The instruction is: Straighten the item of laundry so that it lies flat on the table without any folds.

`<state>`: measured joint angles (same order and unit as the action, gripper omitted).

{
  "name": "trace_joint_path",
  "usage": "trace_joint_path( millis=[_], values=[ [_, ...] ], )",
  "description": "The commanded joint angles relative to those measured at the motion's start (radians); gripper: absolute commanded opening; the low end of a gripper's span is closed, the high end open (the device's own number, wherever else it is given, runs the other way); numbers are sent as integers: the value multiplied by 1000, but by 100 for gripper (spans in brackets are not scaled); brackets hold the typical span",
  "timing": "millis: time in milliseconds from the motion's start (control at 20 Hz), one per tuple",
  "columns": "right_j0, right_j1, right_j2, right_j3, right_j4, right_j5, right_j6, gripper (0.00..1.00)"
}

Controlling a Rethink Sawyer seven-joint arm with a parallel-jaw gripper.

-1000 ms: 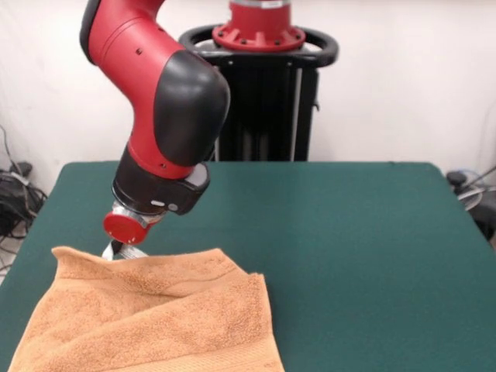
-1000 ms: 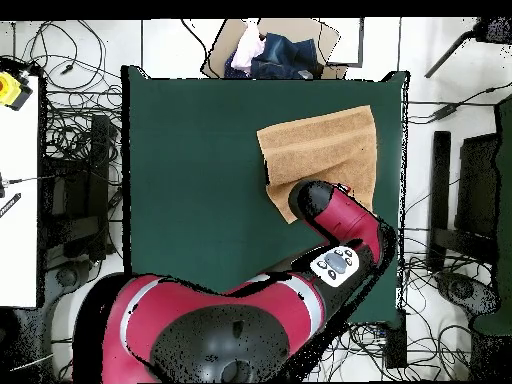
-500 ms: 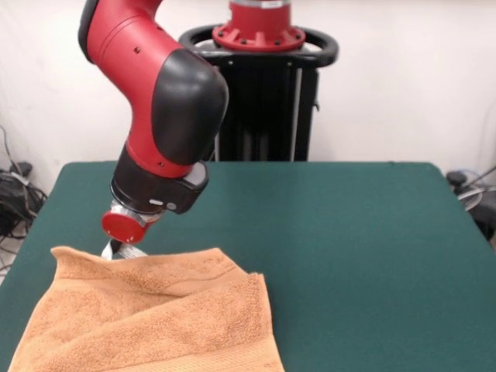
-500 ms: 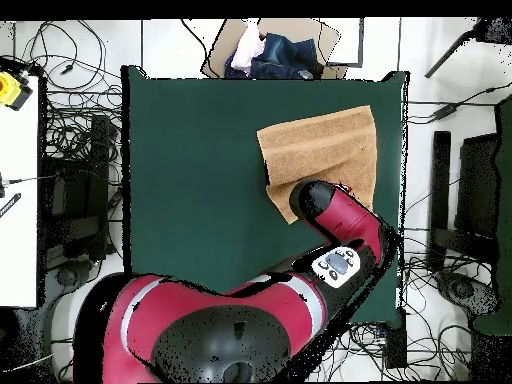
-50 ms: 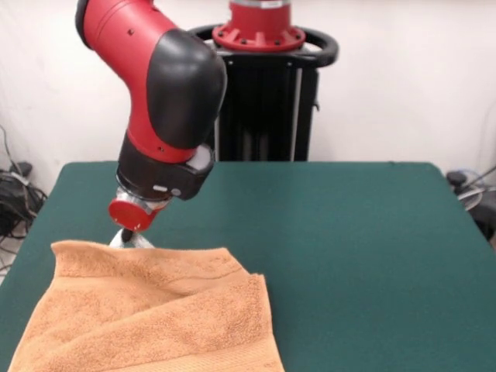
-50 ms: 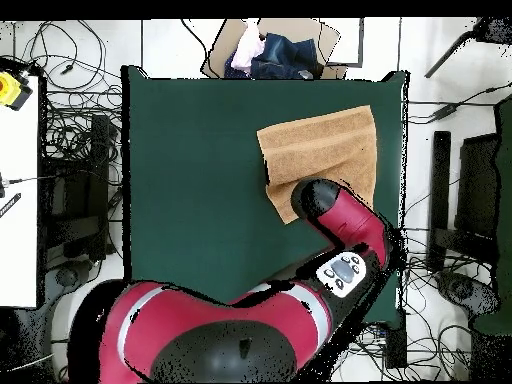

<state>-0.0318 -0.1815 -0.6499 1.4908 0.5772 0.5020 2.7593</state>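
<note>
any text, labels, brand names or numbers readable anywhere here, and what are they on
None can be read.
The arm: no legible lettering on its red and black shells.
The small panel on the arm: light marks, too small to read.
The towel: no tag or label visible.
The table: plain green, no marks.

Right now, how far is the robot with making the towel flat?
Done: little. The towel lies on the table near one corner, but a diagonal fold crosses it in the front view. In hand: the gripper is at the towel's far edge; its grasp is hidden. Left: spread out the folded layer.
</note>
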Motion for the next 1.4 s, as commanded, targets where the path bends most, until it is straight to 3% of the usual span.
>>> trace_joint_path(
  millis=[50, 1400],
  values=[
    [-26, -69, 206, 137, 73, 145, 177, 0],
    [-44, -105, 188, 164, 42, 287, 157, 0]
  ],
)
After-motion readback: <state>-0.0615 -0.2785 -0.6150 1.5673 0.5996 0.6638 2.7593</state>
